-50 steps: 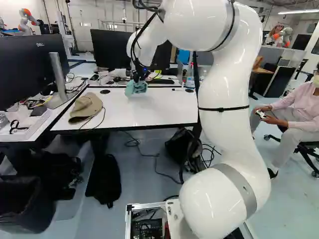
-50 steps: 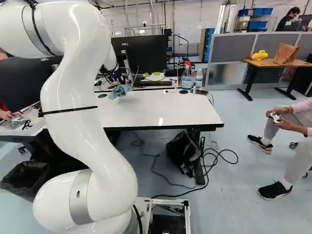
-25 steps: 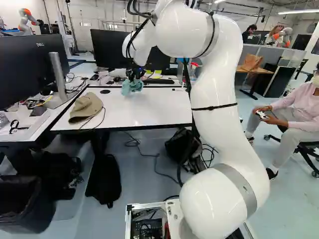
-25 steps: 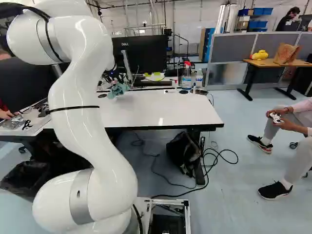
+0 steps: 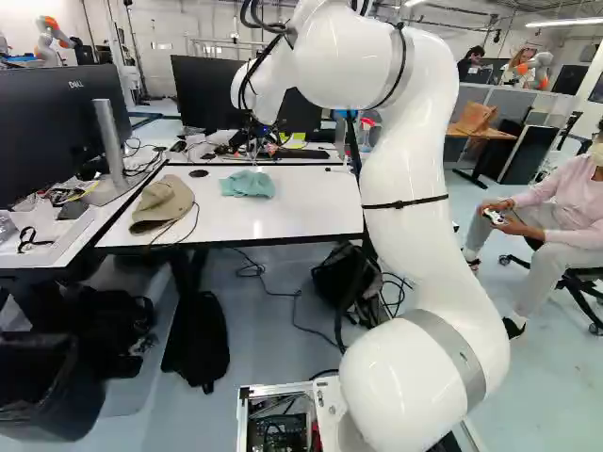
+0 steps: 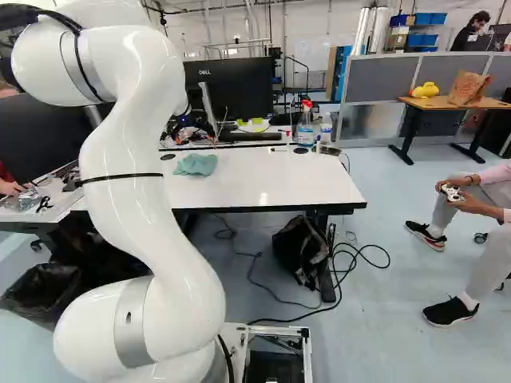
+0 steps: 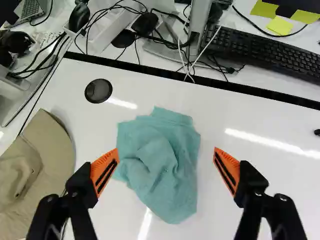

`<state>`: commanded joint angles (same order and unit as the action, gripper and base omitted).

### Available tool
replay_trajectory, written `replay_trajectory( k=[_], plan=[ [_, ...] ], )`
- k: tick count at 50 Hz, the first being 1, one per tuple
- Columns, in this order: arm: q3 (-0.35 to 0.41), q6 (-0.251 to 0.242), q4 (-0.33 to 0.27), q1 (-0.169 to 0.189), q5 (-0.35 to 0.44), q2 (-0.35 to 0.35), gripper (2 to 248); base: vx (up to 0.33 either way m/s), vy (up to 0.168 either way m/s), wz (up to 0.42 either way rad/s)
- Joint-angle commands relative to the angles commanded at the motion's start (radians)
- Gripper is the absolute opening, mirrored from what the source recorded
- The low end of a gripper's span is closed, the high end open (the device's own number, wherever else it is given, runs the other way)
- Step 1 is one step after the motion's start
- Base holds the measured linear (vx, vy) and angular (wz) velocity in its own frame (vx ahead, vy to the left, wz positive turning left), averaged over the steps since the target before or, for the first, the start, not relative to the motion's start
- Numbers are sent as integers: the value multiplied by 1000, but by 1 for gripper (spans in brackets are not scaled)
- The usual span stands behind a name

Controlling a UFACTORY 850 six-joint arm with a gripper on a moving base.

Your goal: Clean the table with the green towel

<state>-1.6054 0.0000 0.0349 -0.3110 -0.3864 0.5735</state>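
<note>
Evidently lined up above the green towel [image 7: 159, 170] with an unclenched gripper [image 7: 166, 171], grasping nothing. Taking twelve o'clock as away from the arm, toward the far edge of the white tabletop [image 6: 271, 179]. Finding the towel below, in the span between the orange pads [image 7: 232, 164], set slightly toward nine. Reading its long axis as near half past eleven to half past five, so across the closing line of nine to three. Showing a strip of tabletop inside the three o'clock pad, but towel edge just beside the nine o'clock one in the wrist view.

Lying loosely crumpled on the tabletop, raised into soft folds at the middle. Seen from the towel: at about nine, a tan brimmed hat [image 7: 47, 150]; toward eleven, a round black grommet [image 7: 98, 91]; past the table edge at half past one, a black keyboard [image 7: 272, 54].

Probably just after letting go of the towel; cannot judge how much cleaning is done. If grasping again, likely calling for a small shift toward nine, then a straight drop and a squeeze on the middle folds. Could skim over flat cloth if closing too high, or press hard on the tabletop if too low. Should bunch easily, being limp
</note>
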Motion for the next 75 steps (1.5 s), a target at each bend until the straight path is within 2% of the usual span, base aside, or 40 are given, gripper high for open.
replay_trajectory(
  k=[1, 14, 48, 75],
  plan=[
    [0, 0, 0, 0, 0, 0, 247, 0, 0, 0],
    [37, 0, 0, -4, 0, -28, 247, 0, 0, 0],
    [238, 0, 0, -15, 0, -183, 247, 0, 0, 0],
    [401, 0, 0, -10, 0, -317, 247, 0, 0, 0]
  ],
)
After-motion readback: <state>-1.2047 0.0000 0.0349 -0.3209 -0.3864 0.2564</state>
